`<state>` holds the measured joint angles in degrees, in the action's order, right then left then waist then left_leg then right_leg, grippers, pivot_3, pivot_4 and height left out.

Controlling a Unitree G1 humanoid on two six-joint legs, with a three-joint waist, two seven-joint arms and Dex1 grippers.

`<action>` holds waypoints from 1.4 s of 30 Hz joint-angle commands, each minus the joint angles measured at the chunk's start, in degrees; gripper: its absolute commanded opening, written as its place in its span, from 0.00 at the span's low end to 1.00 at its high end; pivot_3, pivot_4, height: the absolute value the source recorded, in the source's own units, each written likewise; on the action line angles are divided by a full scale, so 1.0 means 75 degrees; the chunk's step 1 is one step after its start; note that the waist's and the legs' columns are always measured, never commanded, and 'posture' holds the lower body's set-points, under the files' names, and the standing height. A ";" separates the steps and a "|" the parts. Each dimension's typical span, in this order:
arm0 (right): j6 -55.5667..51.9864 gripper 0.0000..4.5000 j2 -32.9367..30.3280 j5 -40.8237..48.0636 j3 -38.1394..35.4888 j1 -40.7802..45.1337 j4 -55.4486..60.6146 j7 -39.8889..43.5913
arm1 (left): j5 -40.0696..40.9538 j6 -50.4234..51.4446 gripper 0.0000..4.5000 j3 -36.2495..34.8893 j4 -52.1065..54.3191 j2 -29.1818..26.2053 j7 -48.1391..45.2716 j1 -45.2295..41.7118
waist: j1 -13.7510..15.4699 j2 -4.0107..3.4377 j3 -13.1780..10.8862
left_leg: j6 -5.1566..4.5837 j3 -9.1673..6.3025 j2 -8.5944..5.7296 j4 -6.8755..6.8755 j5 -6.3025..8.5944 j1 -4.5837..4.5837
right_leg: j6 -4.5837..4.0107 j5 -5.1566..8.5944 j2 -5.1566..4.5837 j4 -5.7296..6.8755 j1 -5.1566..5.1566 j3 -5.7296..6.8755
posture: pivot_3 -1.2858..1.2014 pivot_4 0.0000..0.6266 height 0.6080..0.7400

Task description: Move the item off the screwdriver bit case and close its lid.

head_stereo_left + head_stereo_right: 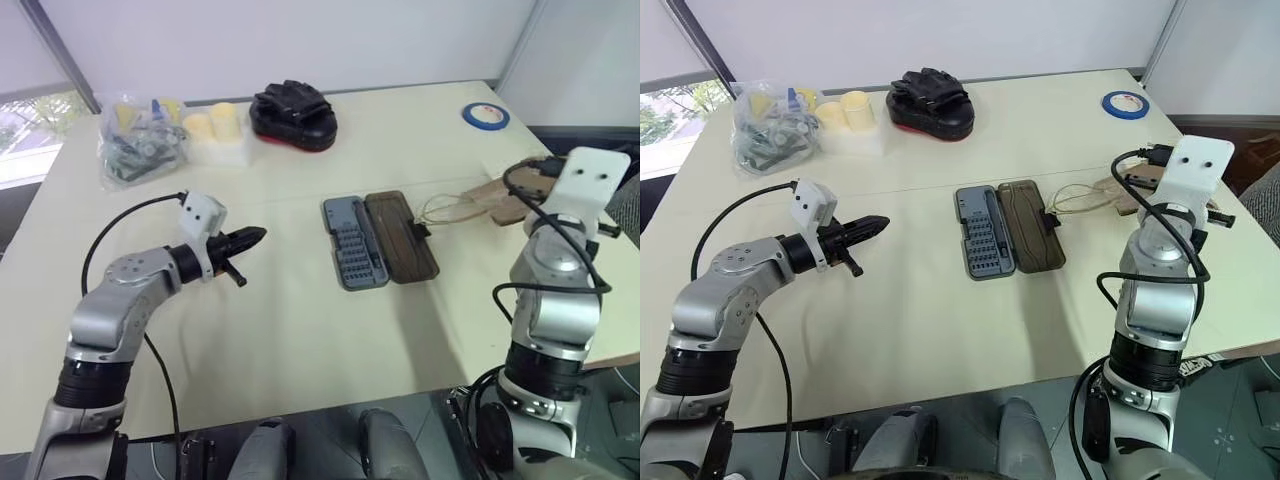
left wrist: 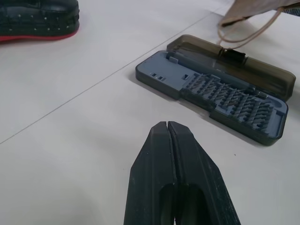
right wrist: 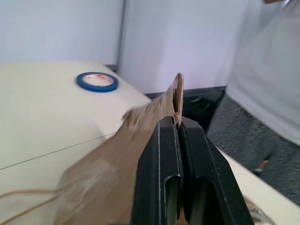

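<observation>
The screwdriver bit case lies open mid-table, its grey tray (image 1: 352,243) of bits on the left and the smoky brown lid (image 1: 402,236) flat on the right. The item, a tan paper bag (image 1: 497,197), is right of the case and off it. Its string handles (image 1: 445,208) trail toward the lid's latch tab. In the right wrist view my right gripper (image 3: 177,123) is shut on the bag's (image 3: 108,173) edge. My left gripper (image 1: 250,237) is shut and empty, hovering left of the case and pointing at it (image 2: 220,101).
A black-and-red mitt (image 1: 292,114), yellow cups (image 1: 215,122) and a clear bag of small parts (image 1: 140,145) sit along the far left. A blue tape roll (image 1: 485,115) lies at the far right corner. A person in grey (image 3: 267,93) stands beyond the table's right edge.
</observation>
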<state>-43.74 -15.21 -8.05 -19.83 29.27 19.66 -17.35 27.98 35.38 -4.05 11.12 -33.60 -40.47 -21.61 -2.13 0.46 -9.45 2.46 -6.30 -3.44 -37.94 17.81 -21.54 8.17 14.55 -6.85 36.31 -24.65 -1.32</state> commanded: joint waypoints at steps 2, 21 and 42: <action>0.0000 0.02 -0.0385 -0.0688 -0.0096 0.0040 0.0061 -0.0422 | -0.0028 -0.0194 0.00 -0.0105 0.0200 0.0015 0.0006 -0.0052 | -0.0002 0.0000 0.0000 | 0.0000 0.0000 0.0000 0.0000 0.0000 0.0000 | 0.0000 0.0000 0.0000 0.0000 0.0000 0.0000 | 0.52 0.24 1.00; -0.1676 0.32 -0.0041 -0.1927 0.0401 -0.0703 0.0465 -0.0214 | -0.0096 -0.0251 0.00 0.0055 0.0021 0.0044 -0.0146 -0.0213 | -0.0013 -0.0001 0.0001 | 0.0000 0.0003 0.0000 0.0000 0.0000 0.0001 | 0.0000 0.0000 0.0000 0.0000 0.0000 -0.0001 | 0.52 0.24 1.00; -0.1547 0.98 0.0162 -0.0037 0.0207 0.1327 0.0767 0.1801 | -0.0266 -0.0401 0.00 0.0103 -0.0304 0.0189 -0.0264 -0.0452 | -0.0063 -0.0002 0.0001 | 0.0000 0.0003 0.0005 0.0002 0.0000 0.0005 | 0.0000 0.0000 0.0005 0.0001 0.0000 0.0000 | 0.52 0.24 1.00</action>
<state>-54.14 -14.76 -12.15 -18.31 37.80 24.87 -7.04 26.22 33.83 -2.87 7.97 -32.03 -42.27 -24.04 -2.60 0.44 -9.44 2.45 -6.28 -3.39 -37.91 17.81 -21.50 8.17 14.55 -6.81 36.32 -24.65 -1.33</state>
